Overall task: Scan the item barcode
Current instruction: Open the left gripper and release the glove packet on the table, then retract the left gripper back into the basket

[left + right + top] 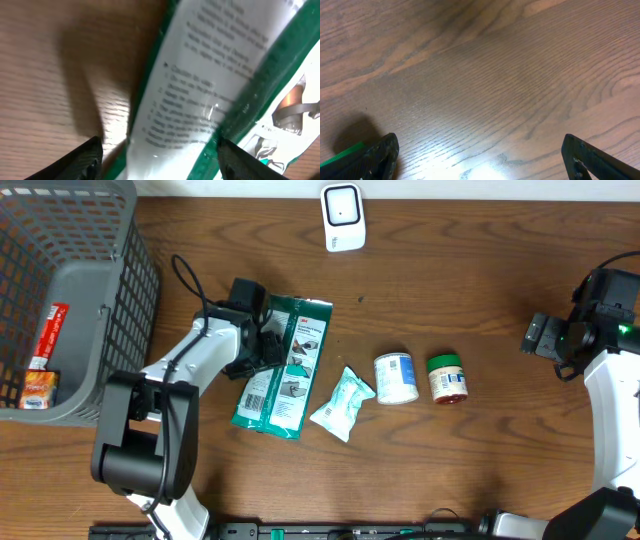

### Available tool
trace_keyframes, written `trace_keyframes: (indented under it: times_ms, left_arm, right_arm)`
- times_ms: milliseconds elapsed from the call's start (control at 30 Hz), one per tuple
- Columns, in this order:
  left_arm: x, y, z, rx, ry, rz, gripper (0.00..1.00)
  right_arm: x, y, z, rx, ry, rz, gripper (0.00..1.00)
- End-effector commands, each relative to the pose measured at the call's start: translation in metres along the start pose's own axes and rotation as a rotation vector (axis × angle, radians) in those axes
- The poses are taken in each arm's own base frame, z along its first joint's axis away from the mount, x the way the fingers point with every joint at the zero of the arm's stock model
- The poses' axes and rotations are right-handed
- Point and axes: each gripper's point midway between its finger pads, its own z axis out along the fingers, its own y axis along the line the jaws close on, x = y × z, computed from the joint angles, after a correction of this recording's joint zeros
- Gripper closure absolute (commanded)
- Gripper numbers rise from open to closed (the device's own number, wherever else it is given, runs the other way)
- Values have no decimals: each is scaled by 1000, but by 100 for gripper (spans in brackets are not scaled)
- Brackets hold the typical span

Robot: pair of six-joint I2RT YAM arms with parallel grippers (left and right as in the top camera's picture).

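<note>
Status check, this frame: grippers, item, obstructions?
Left gripper open over green packet, lying on table. Right gripper open, holding nothing. Nothing between packet and scanner.

The table (480, 270) is seen to be brown wood with a clear grain, finished smooth, and a soft sheen is caught under the light. The green and white packet (285, 370) is made of glossy plastic film, across which glare is thrown. The small pouch (343, 404) is shown as crinkled, shiny film. The basket (110, 300) is moulded in matt grey plastic mesh. The scanner (343, 217) is cased in smooth white plastic. The left arm (190, 360) is covered by a smooth white shell.
</note>
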Motion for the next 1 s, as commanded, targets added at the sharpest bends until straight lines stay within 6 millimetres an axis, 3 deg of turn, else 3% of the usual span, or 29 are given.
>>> trace_keyframes:
  times_ms: [0, 233, 400, 500, 667, 767, 967]
  left_arm:
    - [-31, -4, -41, 46, -112, -8, 24]
    - [-63, 12, -131, 87, -350, -41, 21]
    - [-60, 25, -187, 116, -479, -68, 21]
    - [-49, 27, -198, 107, -482, -41, 21]
    - [-27, 49, -187, -1, -392, -57, 21]
    - [-21, 64, -186, -86, -380, -74, 21]
    - [-18, 68, -184, -102, -360, -62, 20]
  right_arm:
    - [-4, -3, -4, 9, -15, 0, 1]
    - [-4, -3, -4, 9, -15, 1, 1]
    - [-4, -3, -4, 9, -15, 0, 1]
    - [-4, -3, -4, 9, -15, 0, 1]
    - [-4, -3, -4, 9, -15, 0, 1]
    - [-4, -3, -4, 9, -15, 0, 1]
    - [-4, -3, -4, 9, -15, 0, 1]
